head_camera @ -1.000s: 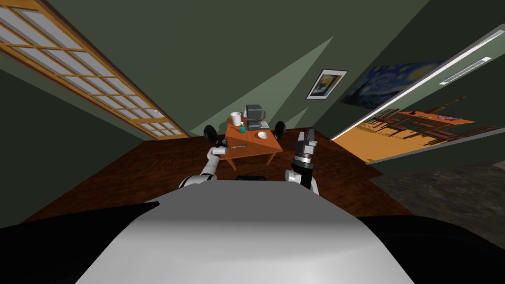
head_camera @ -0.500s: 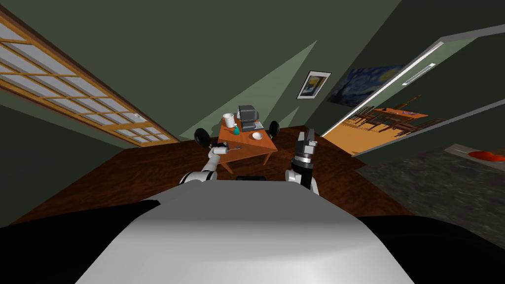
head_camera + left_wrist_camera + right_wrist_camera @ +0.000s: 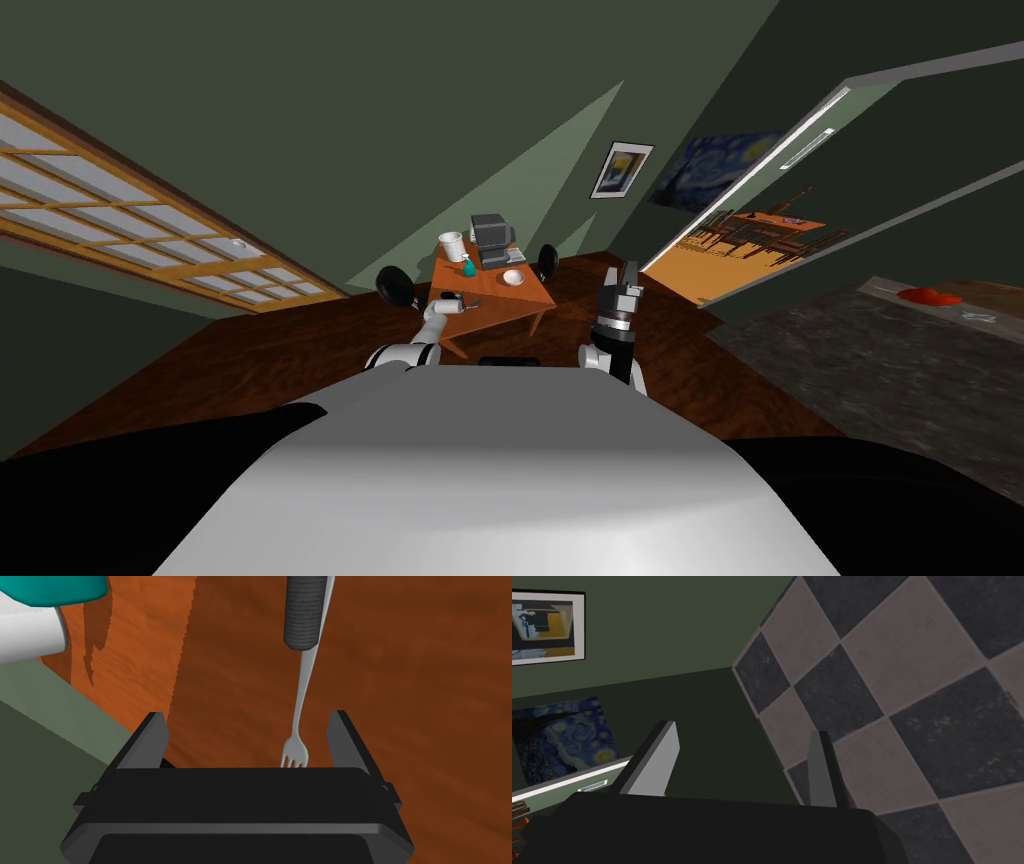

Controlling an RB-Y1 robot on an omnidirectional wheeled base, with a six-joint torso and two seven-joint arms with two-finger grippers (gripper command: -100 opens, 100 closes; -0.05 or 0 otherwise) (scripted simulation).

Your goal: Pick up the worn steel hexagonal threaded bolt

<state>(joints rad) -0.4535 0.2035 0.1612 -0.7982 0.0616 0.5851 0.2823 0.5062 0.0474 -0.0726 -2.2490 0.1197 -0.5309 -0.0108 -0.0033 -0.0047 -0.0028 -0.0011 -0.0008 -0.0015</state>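
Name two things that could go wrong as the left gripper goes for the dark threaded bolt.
1. The slim grey fork lies between the fingers of the open left gripper, nearer than the dark grey threaded bolt: shutting now would likely catch the fork.
2. The bolt seems to rest against the fork's handle, so a grasp may drag both.

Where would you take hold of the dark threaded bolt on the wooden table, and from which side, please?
Probably the threaded shank of the bolt, from above, with the open left gripper brought forward so its fingers straddle the round sides. The bolt lies flat on the table, pointing away from the gripper. The fork runs tight along one side and may get caught too.
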